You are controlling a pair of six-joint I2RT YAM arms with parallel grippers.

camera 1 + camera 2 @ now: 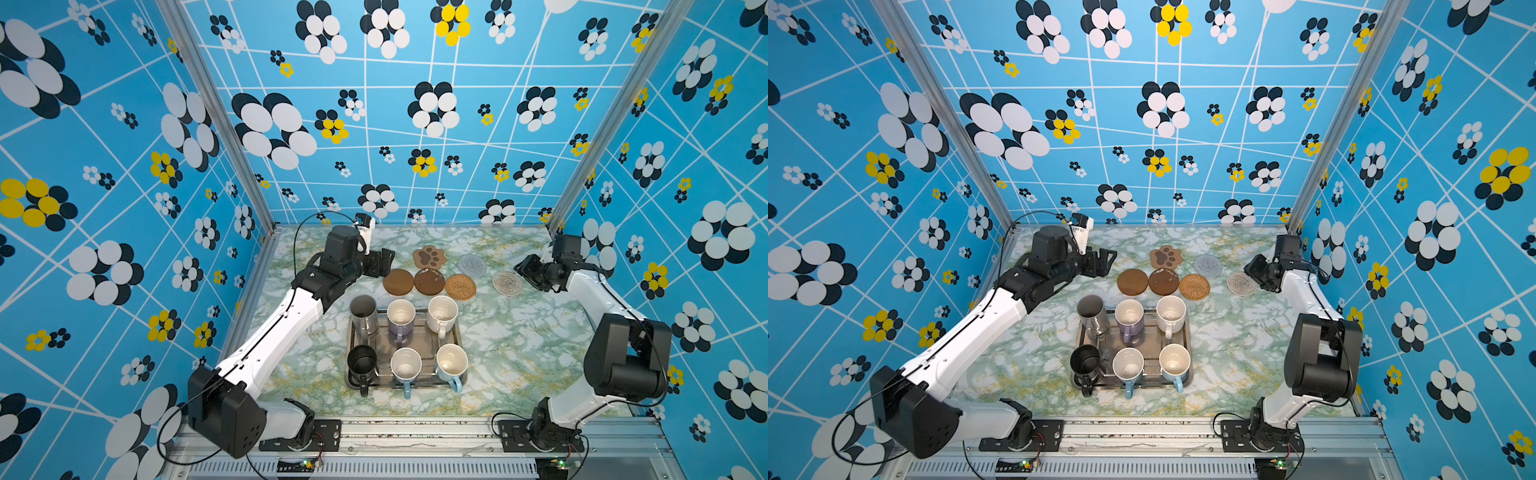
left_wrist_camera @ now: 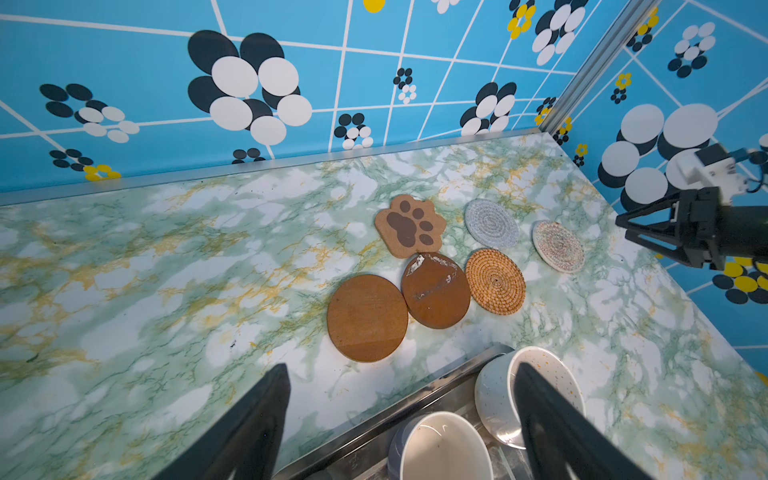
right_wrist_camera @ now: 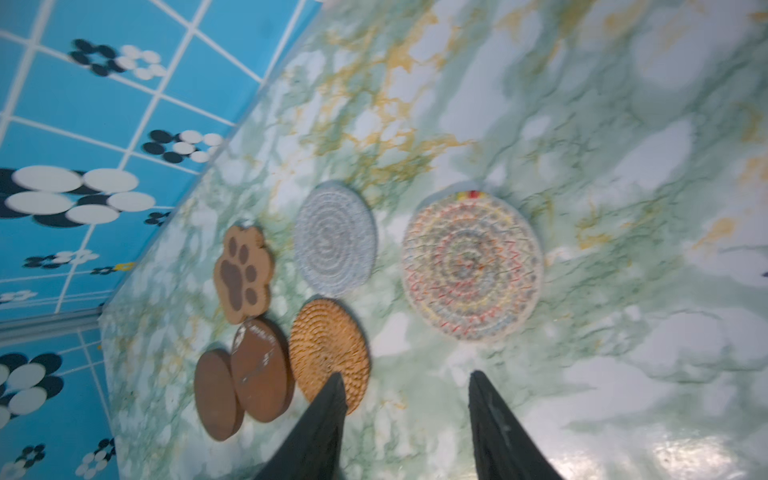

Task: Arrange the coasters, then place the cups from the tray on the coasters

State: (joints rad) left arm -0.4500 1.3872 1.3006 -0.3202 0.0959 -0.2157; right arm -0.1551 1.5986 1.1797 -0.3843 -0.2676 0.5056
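My empty, parted right end effector (image 3: 406, 374) hangs just beside the pale speckled woven round coaster (image 3: 471, 266), left arm (image 1: 291, 316) farther off.

Paw coaster (image 1: 429, 257) brown; black mug (image 1: 362, 362); table (image 1: 519, 332) green-marbled.

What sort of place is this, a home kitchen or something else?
Probably a robot test booth, not a home: two robot arms bolted to a metal rail, printed flower walls on a metal frame, and a table with cups and coasters.
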